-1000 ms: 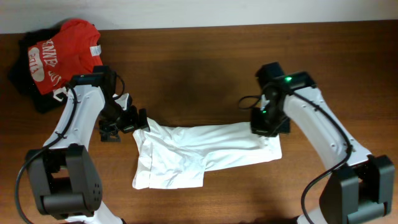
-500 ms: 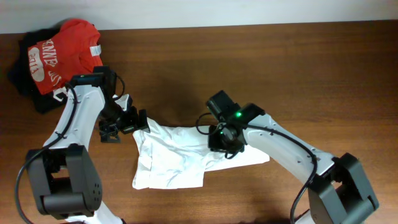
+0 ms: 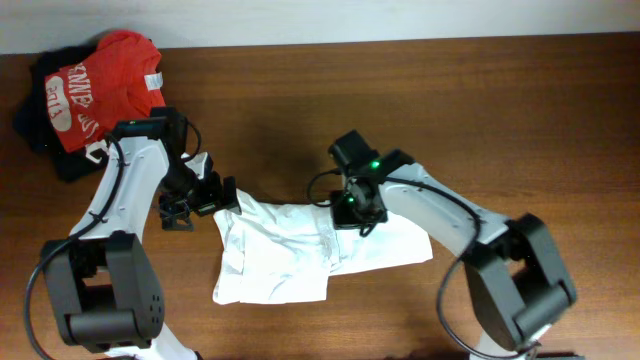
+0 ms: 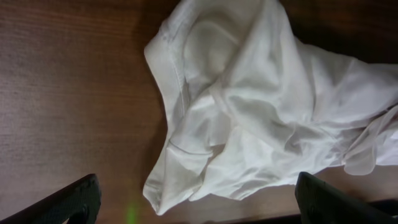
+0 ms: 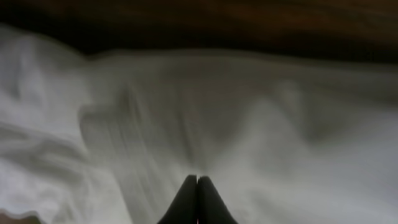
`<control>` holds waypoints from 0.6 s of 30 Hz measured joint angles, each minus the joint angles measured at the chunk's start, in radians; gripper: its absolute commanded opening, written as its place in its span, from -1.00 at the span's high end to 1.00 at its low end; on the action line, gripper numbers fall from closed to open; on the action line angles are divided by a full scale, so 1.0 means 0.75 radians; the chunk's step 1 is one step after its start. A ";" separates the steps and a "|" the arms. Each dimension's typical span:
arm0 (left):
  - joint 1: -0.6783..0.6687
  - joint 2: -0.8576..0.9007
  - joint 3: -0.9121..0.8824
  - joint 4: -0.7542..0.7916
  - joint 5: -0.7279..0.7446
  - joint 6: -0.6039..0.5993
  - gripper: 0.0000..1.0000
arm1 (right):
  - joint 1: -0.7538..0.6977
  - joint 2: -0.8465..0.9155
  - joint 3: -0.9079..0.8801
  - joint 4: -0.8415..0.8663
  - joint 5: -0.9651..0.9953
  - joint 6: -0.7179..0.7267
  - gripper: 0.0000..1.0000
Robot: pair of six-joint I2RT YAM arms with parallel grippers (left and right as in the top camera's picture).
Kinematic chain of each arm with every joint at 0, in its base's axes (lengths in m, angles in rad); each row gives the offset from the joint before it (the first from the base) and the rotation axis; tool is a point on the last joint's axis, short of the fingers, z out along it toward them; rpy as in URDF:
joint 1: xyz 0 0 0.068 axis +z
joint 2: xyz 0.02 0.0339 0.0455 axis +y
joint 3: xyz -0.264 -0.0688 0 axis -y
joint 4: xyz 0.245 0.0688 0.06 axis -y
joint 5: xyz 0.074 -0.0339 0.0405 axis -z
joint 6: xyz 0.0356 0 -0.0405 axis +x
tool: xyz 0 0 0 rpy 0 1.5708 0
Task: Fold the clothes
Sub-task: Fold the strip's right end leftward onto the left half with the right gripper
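Note:
The white T-shirt (image 3: 280,250) lies crumpled in a wide band across the table's middle. My left gripper (image 3: 205,195) is open at the shirt's upper left corner, with the cloth's edge (image 4: 261,106) lying between its spread fingers (image 4: 196,205) but not gripped. My right gripper (image 3: 352,212) is shut over the shirt's upper middle. In the right wrist view its fingertips (image 5: 198,199) are pressed together against blurred white fabric (image 5: 280,124), holding a pinch of the shirt. No print shows.
A red shirt with white lettering (image 3: 100,85) lies on dark garments (image 3: 40,130) at the back left corner. Bare wooden tabletop (image 3: 520,120) stretches to the right and behind the T-shirt.
My right gripper has swept left from the shirt's right end to its upper middle, carrying the upper right corner over the shirt. The left arm has not moved.

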 measured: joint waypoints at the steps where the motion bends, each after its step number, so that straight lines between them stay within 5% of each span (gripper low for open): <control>1: 0.000 0.000 0.000 -0.001 0.000 0.000 -0.98 | 0.004 0.044 -0.001 0.042 0.002 -0.004 0.92; 5: 0.000 0.000 0.000 -0.001 0.000 0.000 -0.98 | 0.001 0.100 0.015 0.017 -0.004 -0.005 0.91; 6: 0.000 0.000 0.000 0.000 0.000 0.000 -0.98 | -0.007 0.100 0.040 -0.091 -0.004 -0.005 0.73; 8: 0.000 0.000 0.000 0.012 -0.002 0.000 -0.98 | -0.056 0.092 0.153 -0.356 -0.004 -0.045 0.03; 9: 0.000 0.000 -0.003 0.010 -0.001 -0.001 -0.98 | -0.113 0.073 0.264 -0.450 0.002 -0.077 -0.07; 10: 0.000 0.000 -0.003 0.011 -0.001 -0.001 -0.99 | -0.162 0.064 0.359 -0.570 0.038 -0.094 -0.07; 13: 0.000 0.000 -0.004 0.010 0.000 -0.001 -0.98 | -0.351 0.031 0.399 -0.597 0.159 -0.123 0.39; 18: 0.000 0.000 -0.005 0.010 0.000 -0.001 -0.98 | -0.451 0.046 0.057 -0.204 0.183 -0.139 0.49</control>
